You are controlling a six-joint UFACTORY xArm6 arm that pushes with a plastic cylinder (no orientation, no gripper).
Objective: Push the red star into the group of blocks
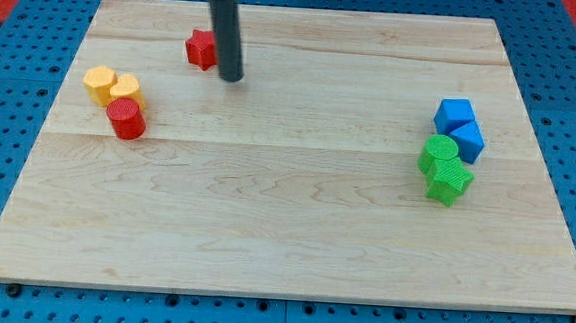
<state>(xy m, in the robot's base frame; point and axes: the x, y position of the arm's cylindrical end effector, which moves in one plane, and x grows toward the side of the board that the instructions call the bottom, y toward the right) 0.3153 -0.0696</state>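
The arm carries no claw at all, only a straight dark rod, so nothing is clenched or released here. My tip (231,78) rests on the wooden board (284,231) just to the view's right of the red star (203,49), seemingly touching its edge; the rod's shaft hides part of that side, so I cannot tell for certain.

Taking the red star as the landmark: it lies near the board's top edge, towards the view's left. Below it and further left sits a tight cluster of three: a yellow hexagonal block (99,84), a yellow heart (126,92) pressed against it, and a red cylinder (126,119) touching the yellow heart from below. This cluster is near the star but apart from it.

Well apart from the star, far across to the view's right, stands a second cluster: a blue cube (455,116), a second blue block (468,139) just below it, a green cylinder (438,153) and a green star (449,179), all packed together.
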